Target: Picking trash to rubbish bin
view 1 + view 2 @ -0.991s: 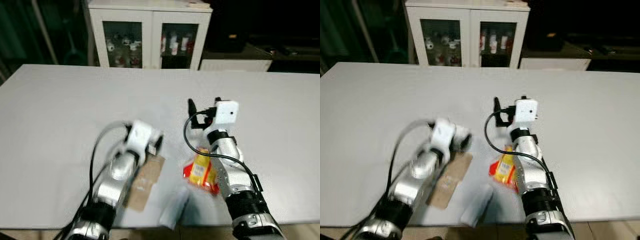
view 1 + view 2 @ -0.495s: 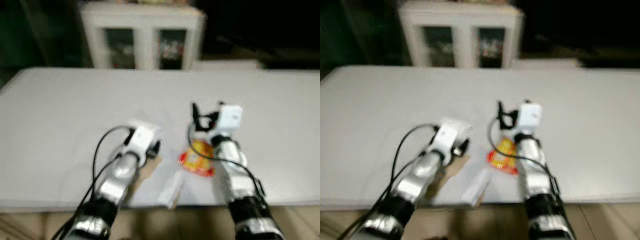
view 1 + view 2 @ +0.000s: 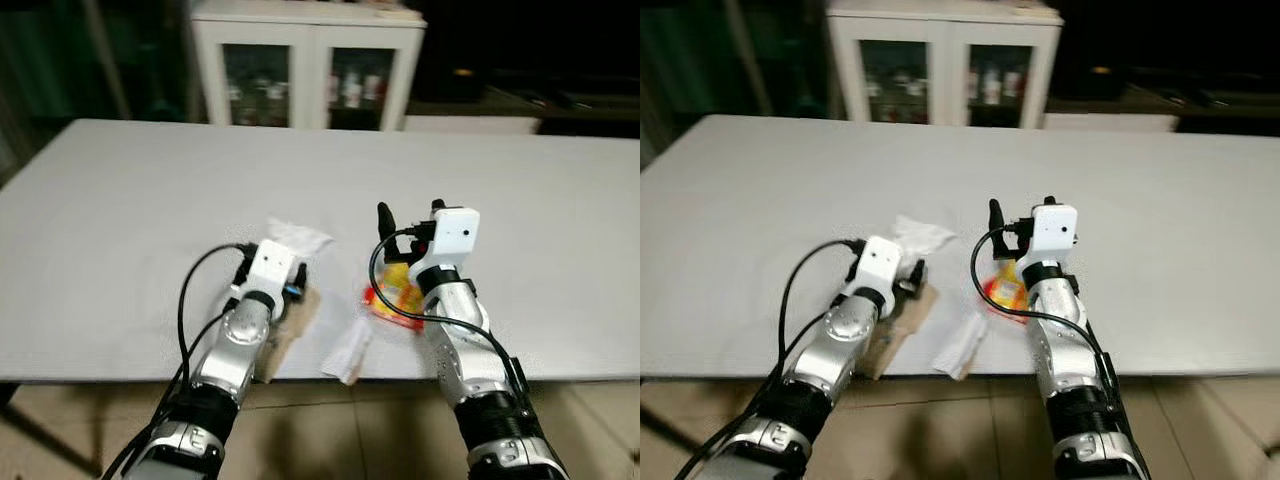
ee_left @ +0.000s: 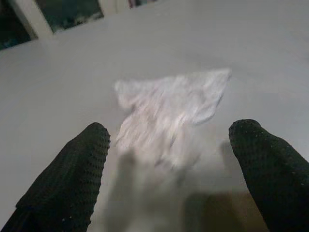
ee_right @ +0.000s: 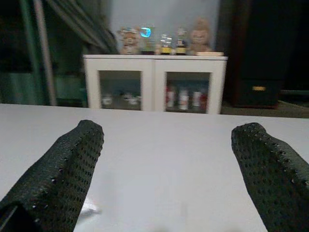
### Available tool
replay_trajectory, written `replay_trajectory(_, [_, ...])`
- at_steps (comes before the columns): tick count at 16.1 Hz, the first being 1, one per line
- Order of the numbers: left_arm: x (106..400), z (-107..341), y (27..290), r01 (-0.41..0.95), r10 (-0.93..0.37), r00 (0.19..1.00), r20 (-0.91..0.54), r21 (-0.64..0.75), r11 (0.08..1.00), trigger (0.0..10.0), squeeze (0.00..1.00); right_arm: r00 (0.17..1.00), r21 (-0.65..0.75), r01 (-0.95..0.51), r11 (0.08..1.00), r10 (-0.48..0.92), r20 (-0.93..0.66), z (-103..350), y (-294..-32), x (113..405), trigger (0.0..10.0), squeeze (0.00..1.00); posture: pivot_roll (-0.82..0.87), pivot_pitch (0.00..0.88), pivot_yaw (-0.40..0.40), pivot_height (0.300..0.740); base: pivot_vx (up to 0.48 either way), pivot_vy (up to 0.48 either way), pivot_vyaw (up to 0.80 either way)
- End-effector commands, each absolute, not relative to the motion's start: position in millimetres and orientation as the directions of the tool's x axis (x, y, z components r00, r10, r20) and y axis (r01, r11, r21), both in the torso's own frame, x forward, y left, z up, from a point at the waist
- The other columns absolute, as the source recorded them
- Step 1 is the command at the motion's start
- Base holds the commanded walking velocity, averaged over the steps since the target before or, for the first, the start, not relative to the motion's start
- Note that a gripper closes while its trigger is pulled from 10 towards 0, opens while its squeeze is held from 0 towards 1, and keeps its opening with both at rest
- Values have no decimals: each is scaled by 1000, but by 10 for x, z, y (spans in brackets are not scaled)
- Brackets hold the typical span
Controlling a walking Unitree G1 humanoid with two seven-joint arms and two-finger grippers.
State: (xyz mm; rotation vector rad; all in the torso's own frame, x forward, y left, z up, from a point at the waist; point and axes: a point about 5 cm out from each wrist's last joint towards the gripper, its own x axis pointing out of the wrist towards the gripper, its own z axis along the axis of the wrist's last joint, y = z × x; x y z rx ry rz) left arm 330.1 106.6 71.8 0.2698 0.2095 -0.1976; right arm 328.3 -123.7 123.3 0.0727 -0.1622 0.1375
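Everything here is placed against the white table [image 3: 120,220], whose near edge runs just in front of the robot.

Farthest left is the left gripper [image 4: 169,159], low over the table near that near edge, its two black fingers spread wide with nothing between them. A crumpled white tissue [image 3: 297,238] lies on the table just beyond its tips, and in the left wrist view it sits squarely in the gap ahead of the fingers. Under and beside the left wrist lies a flat brown piece of card [image 3: 290,330], close to the edge.

Next comes a white paper scrap [image 3: 347,352], partly overhanging the table's near edge. To its right is a red and yellow snack packet [image 3: 393,298], partly covered by the right forearm.

The right gripper [image 5: 169,159] is raised above the table, aimed across it toward the white cabinet [image 3: 308,62] beyond the far edge; its fingers are wide apart and empty.

My reading is that this is the reach-and-grasp step for the first piece, the white tissue (no bin can be made out from here). The next move probably calls for easing the left gripper forward and down until the fingers straddle the tissue, then closing on a raised fold, since soft tissue lying crumpled may slip out.
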Motion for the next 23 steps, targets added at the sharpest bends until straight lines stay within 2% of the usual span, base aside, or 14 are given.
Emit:
replay_trajectory(1, [3351, 812, 1055, 206, -160, 968, -191, 251, 946, 10000, 0, 979, 62, -129, 990, 118, 165, 1245, -1287, 3280, 10000, 0, -26, 0, -24, 740, 262, 0, 0])
replay_trajectory(7, [3413, 934, 1109, 128, -100, 989, -108, 290, 948, 10000, 0, 981, 61, -136, 989, 126, 151, 1234, -1285, 3275, 10000, 0, -23, 12, -30, 740, 0, 0, 0])
replay_trajectory(14, [3478, 1052, 1228, 44, -33, 998, -47, 264, 963, 10000, 0, 980, 65, -142, 988, 131, 149, 1240, -1272, 3289, 10000, 0, -17, 13, -31, 740, 0, 0, 0])
replay_trajectory(23, [3473, 1064, 1217, 46, -39, 999, -34, 262, 964, 10000, 0, 979, 64, -154, 986, 143, 148, 1220, -1249, 3272, 10000, 0, -19, 0, -21, 740, 322, 0, 0])
